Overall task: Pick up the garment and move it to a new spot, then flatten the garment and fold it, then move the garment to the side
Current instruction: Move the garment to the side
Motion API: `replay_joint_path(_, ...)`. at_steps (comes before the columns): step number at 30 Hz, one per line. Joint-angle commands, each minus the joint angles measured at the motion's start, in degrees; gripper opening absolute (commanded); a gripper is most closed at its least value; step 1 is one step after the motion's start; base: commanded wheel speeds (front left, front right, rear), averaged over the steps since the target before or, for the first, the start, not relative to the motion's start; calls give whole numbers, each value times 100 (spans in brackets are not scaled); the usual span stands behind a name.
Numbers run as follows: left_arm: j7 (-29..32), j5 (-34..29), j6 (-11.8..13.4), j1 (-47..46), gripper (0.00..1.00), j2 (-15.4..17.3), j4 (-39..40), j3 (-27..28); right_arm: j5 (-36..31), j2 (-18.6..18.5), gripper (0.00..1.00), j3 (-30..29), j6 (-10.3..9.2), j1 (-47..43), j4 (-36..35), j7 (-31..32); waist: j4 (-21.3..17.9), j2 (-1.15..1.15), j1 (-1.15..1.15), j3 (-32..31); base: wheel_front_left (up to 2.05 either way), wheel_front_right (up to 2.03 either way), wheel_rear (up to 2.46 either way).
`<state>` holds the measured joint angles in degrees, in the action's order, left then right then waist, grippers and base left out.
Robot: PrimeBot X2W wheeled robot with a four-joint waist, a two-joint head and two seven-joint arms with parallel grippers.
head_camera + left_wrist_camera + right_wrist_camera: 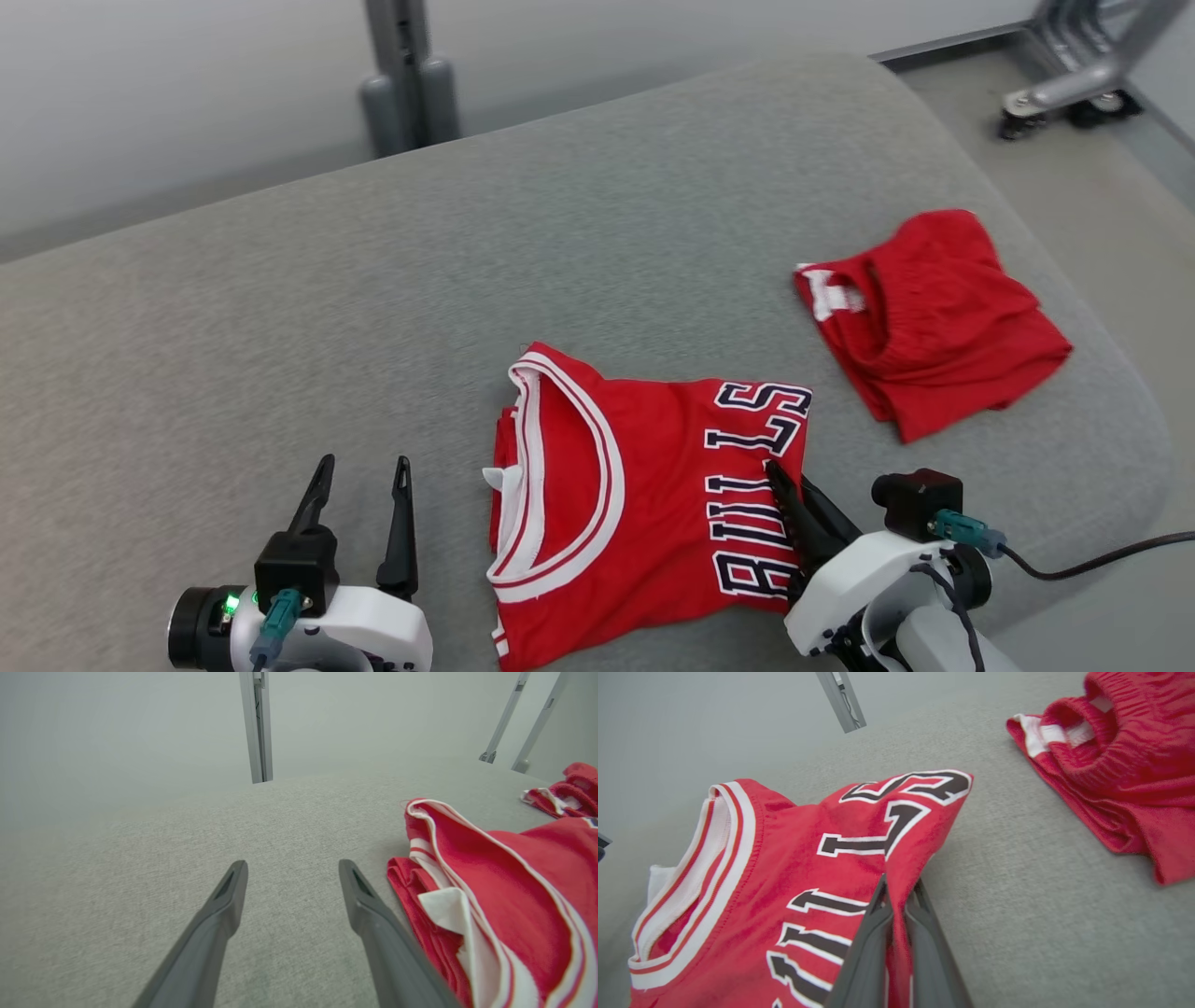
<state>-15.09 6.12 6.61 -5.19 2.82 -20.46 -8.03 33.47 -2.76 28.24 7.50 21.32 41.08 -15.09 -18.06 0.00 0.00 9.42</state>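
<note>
Two red pieces of clothing lie on the grey fabric-covered counter [280, 327]. The garment [653, 467], folded with its lettering up, sits at the near middle. The other red piece [934, 327] lies well apart at the far right, likely set aside. The right end effector [786, 476] is clamped on the garment's right folded edge, a hold suited to dragging the bundle sideways without undoing it. The left end effector [364, 464] rests beside the trimmed side, fingers apart and empty. A small white label [495, 480] pokes out there.
</note>
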Motion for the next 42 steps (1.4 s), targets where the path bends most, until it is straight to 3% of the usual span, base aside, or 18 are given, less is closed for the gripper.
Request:
replay_joint_path(1, -5, -12, -8, -93, 100, 24, -29, -20, -149, -34, 0, -62, -2, -89, -3, -4, -1024, 0, 0, -34, 0, 0, 0)
replay_joint_path(5, -6, -46, -36, -163, 100, 23, -60, -68, -281, -32, 0, -139, -2, -71, -77, -5, -1274, 0, 0, 38, 0, 0, 0)
replay_joint_path(12, -6, -85, -74, -310, 100, 31, -159, -172, -859, -35, 0, -299, -1, 337, -463, -5, -1281, 0, 0, 225, 0, 0, 0)
replay_joint_path(19, -5, -175, -59, -447, 100, 27, -166, -193, -1583, -481, 0, -1021, -2, 1332, -251, -4, -700, 0, 0, 452, 0, 0, 0)
replay_joint_path(27, -6, -226, -18, -566, 100, 22, -111, -158, -2676, -1310, 0, -2497, -2, 2179, 1059, -2, 155, 0, 0, 713, 0, 0, 0)
replay_joint_path(28, -5, -231, -25, -598, 100, 22, -107, -181, -2790, -1396, 8, -2743, -2, 2218, 1197, -2, 260, 0, 0, 745, 0, 0, 0)
replay_joint_path(29, -6, -223, -6, -611, 100, 22, -95, -160, -2990, -1477, 49, -2951, -2, 2257, 1347, -1, 333, 0, 0, 764, 0, 0, 0)
replay_joint_path(30, -5, -215, 11, -614, 100, 22, -91, -145, -3141, -1545, 100, -3200, -2, 2304, 1409, -2, 396, 0, 0, 775, 0, 0, 0)
replay_joint_path(32, -6, -179, 52, -604, 100, 22, -67, -124, -3465, -1581, 100, -3674, -2, 2327, 1376, -2, 495, 0, 0, 790, 0, 0, 0)
replay_joint_path(35, -6, -114, 104, -583, 100, 22, -17, -91, -3846, -1269, 100, -4239, -2, 2167, 786, -2, 630, 0, 0, 752, 0, 0, 0)
replay_joint_path(42, -5, 89, 236, -468, 100, 24, 45, -24, -3535, -530, 100, -3742, -2, 1493, -608, 0, 930, 0, 0, 452, 0, 0, 0)
